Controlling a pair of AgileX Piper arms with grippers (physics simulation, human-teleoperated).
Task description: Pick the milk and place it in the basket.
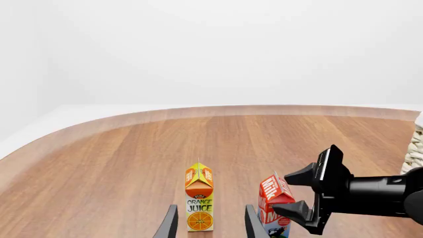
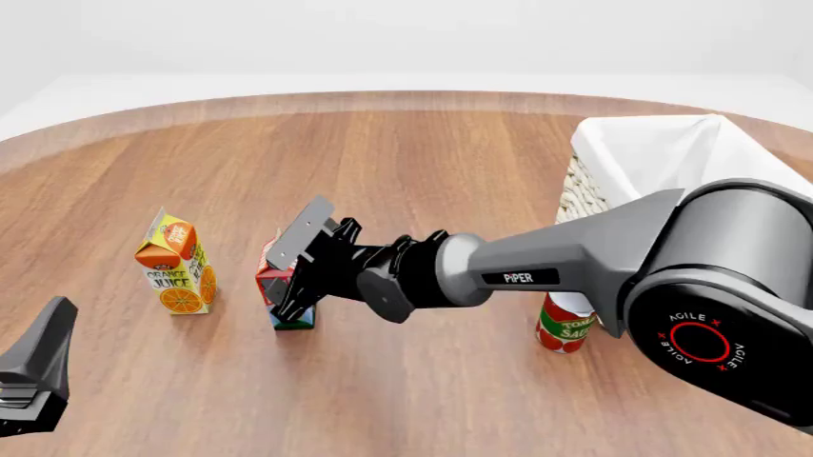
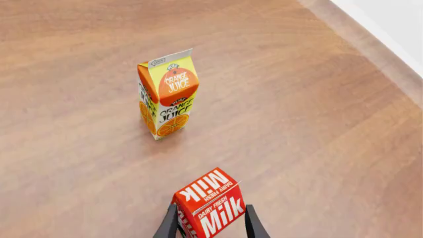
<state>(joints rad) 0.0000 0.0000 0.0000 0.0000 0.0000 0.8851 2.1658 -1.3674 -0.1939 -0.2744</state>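
The milk [image 2: 270, 278], a red gable-top carton with white lettering, stands on the wooden table to the right of an orange juice carton. My right gripper [image 2: 295, 271] is open with one finger on each side of the milk's upper part. The right wrist view shows the milk [image 3: 211, 206] between both fingers of that gripper [image 3: 211, 225]. In the left wrist view the milk [image 1: 272, 196] sits inside the right gripper [image 1: 290, 193]. The cream wicker basket [image 2: 635, 129] with white lining stands at the far right. My left gripper [image 2: 32, 381] hangs open at the near left, holding nothing.
An orange juice carton [image 2: 175, 265] stands left of the milk, seen between the left gripper's fingers [image 1: 170, 224] but beyond them. A tomato sauce can [image 2: 563, 328] stands under the right arm, in front of the basket. The basket's woven wall [image 1: 415, 148] shows at the edge of the left wrist view.
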